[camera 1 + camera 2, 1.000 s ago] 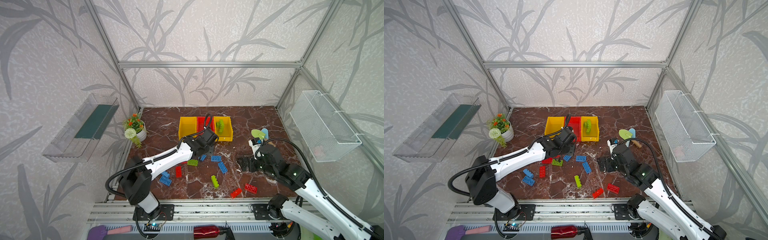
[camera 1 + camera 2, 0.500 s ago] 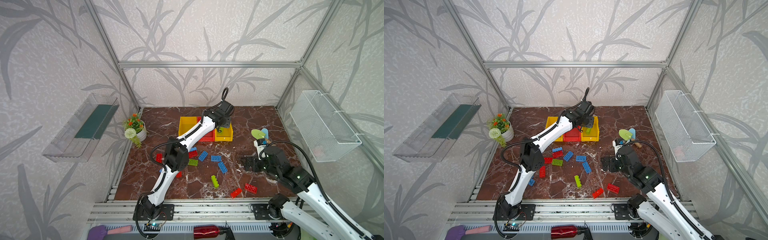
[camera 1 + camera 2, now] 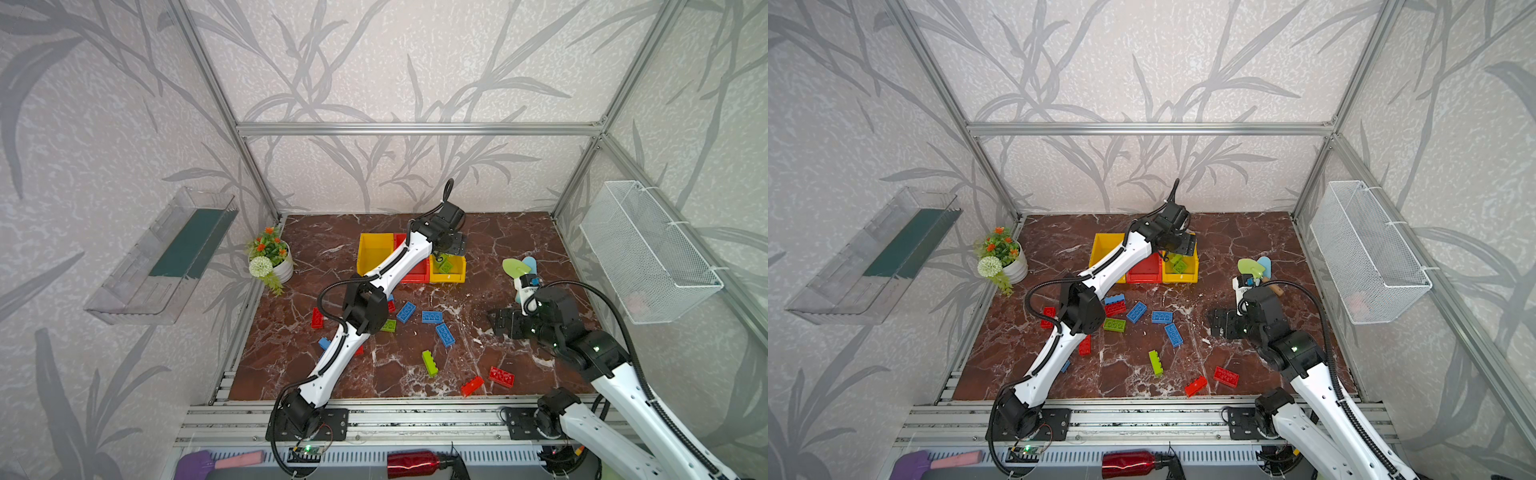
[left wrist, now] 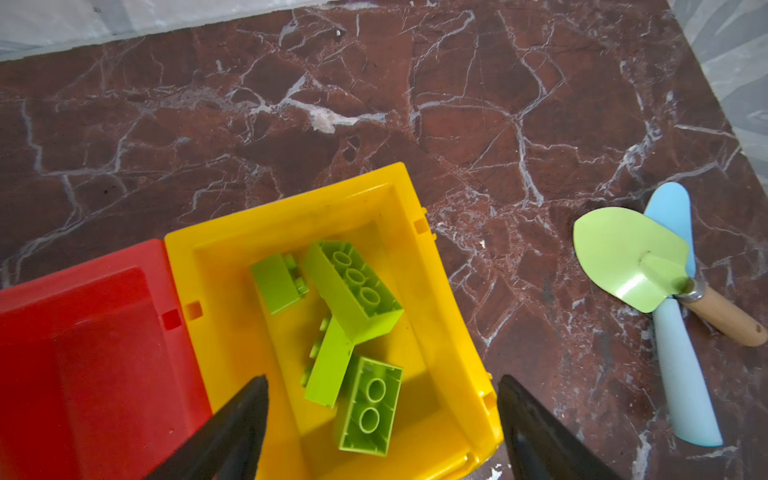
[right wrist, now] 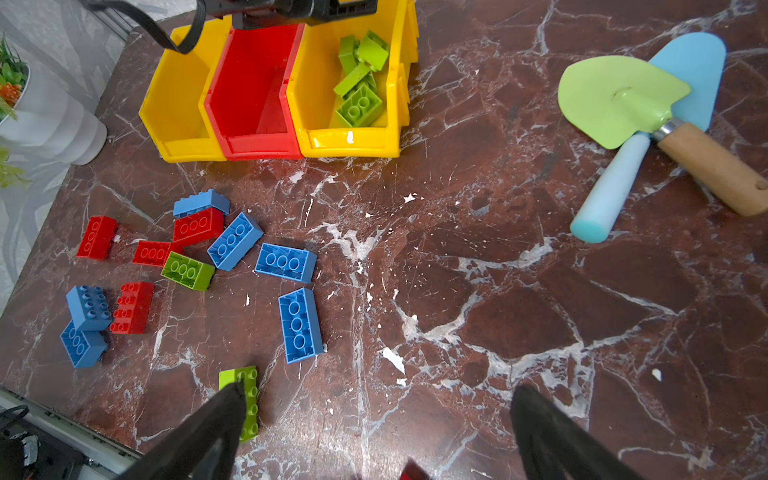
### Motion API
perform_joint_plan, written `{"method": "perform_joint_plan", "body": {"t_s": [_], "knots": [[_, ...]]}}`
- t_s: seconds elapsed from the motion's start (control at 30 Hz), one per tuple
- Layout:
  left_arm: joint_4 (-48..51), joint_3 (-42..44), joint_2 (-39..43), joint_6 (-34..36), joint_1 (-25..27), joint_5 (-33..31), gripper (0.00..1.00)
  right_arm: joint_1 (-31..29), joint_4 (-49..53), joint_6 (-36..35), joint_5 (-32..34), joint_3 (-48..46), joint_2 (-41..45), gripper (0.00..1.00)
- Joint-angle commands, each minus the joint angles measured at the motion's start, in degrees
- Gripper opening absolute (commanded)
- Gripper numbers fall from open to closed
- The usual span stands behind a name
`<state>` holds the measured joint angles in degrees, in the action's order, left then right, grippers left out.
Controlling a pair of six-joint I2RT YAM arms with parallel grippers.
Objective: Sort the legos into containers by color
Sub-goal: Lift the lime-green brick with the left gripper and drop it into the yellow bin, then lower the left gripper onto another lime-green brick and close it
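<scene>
My left gripper point(image 4: 382, 378) hangs open over the right yellow container point(image 4: 432, 266), with nothing between its fingers. Several lime green legos point(image 4: 353, 286) lie in that bin. The red container point(image 5: 249, 95) and the left yellow container point(image 5: 178, 104) beside it look empty. Blue legos point(image 5: 284, 262), red legos point(image 5: 97, 237) and a green brick point(image 5: 187, 270) lie scattered on the floor in front of the bins. My right gripper point(image 5: 378, 386) is open above bare floor, next to another green brick point(image 5: 249, 399). Two red bricks point(image 3: 500, 376) lie near the front edge.
A green trowel point(image 5: 615, 99) and a light blue spatula point(image 5: 623, 166) lie crossed at the right. A potted plant point(image 3: 270, 257) stands at the left edge. A wire basket point(image 3: 648, 253) and a clear tray point(image 3: 166, 253) hang on the side walls.
My left arm has swung from the floor in front of the bins to above the right yellow bin, and its jaws have opened. The right arm has barely shifted.
</scene>
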<state>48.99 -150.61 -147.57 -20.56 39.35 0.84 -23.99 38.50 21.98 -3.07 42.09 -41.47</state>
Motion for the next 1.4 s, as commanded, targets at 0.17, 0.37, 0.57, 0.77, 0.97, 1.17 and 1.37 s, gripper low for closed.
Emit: {"method": "perform_joint_plan", "body": {"t_s": [0.17,0.37,0.57,0.77,0.97,1.17,1.37], "knots": [[-5.7,25.2,21.6,-2.1,1.0,-0.2,0.82,0.2,-0.5,-0.8,-3.2,-0.2,1.1,0.99],[-15.5,62.4,45.0,-7.3,1.4,-5.9,0.8,0.1,-0.7,0.0,-5.8,-1.1,1.7,0.99],[-18.1,88.8,63.1,-11.6,1.7,-4.8,0.81,-0.3,-0.7,0.2,-8.0,-0.6,0.8,0.99],[-19.1,101.2,71.7,-13.8,1.9,-3.4,0.81,-0.9,-0.3,0.5,-7.6,-0.5,0.3,0.99],[-19.8,106.1,72.8,-16.3,1.9,-4.9,0.81,-1.8,-0.2,1.7,-7.2,0.0,0.3,0.99],[-24.2,108.0,69.3,-15.7,1.9,-2.6,0.82,-2.1,1.6,1.7,-6.0,0.6,1.0,0.99],[-26.7,107.0,63.1,-14.7,1.7,-2.9,0.82,-2.2,2.7,1.4,-5.3,0.8,1.7,0.99]]}}
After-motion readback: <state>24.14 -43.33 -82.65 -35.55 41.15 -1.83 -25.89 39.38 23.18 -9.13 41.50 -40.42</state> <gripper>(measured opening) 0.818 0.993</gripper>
